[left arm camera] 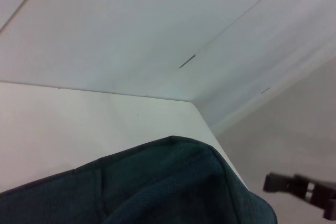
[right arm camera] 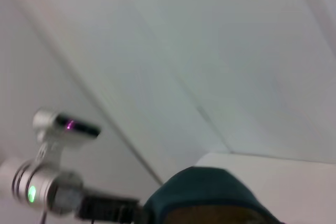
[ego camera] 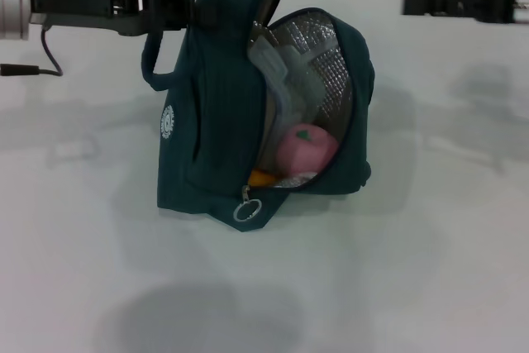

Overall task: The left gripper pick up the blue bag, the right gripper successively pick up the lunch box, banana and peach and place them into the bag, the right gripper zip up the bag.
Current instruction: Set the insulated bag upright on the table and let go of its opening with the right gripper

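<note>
1. The bench (ego camera: 74,279) is a plain white, smooth surface under everything; behind it stand pale wall panels that meet in a corner, seen in the wrist views.
2. The blue bag (ego camera: 215,121) stands near the bench's middle, its mouth gaping towards the right and showing silver foil lining. It looks soft and floppy, so I judge it will sag unless held up.
3. The left gripper (ego camera: 178,7) reaches in from the left at the bag's top, jaws closed on its fabric, keeping the bag upright.
4. The right gripper (ego camera: 421,2) hangs well apart from the bag, at the far right; I cannot tell how its jaws stand.
5. The lunch box (ego camera: 285,72) leans tilted inside the bag, stiff and clear.
6. The peach (ego camera: 304,150) sits low in the opening, below the box.
7. The banana (ego camera: 262,178) shows only as an orange tip beside the peach.
8. The zip-pull ring (ego camera: 247,211) dangles at the bag's lower front corner: small, rigid, likely the place to pinch for zipping, though it may swing away.
</note>
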Controlling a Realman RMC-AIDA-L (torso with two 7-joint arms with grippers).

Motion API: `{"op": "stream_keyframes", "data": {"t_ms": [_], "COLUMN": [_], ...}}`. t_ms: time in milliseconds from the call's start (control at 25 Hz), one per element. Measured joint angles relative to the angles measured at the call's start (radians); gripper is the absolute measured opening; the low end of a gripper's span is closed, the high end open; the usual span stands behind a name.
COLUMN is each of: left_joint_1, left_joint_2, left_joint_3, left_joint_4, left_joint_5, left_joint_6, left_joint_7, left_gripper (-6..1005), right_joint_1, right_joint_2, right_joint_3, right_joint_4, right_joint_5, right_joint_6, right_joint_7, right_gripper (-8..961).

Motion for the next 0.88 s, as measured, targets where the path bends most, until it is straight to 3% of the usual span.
{"op": "stream_keyframes", "data": {"t_ms": [240,480,880], "left_joint_1": [0.0,-0.003,-0.01], "left_joint_2": [-0.003,-0.01,-0.019], "left_joint_3": [0.0,0.0,0.002], "left_joint_4": [0.0,0.0,0.0], "left_joint_5": [-0.002,-0.003,-0.003], "left_joint_6": [0.001,0.003,0.014], "left_joint_7": [0.0,0.0,0.0], "left_gripper": [35,34,35], "right_joint_1": [-0.059,-0.018,0.052], "right_joint_2": [0.001,0.007,0.017], "right_joint_3": [0.027,0.019,0.018], "right_joint_4": [0.222,0.444,0.561], "right_joint_5": [0.069,0.083,0.089], "right_joint_6": [-0.001,0.033,0.12], "right_joint_7": [-0.01,-0.082,-0.13], "right_gripper": [871,870,868]}}
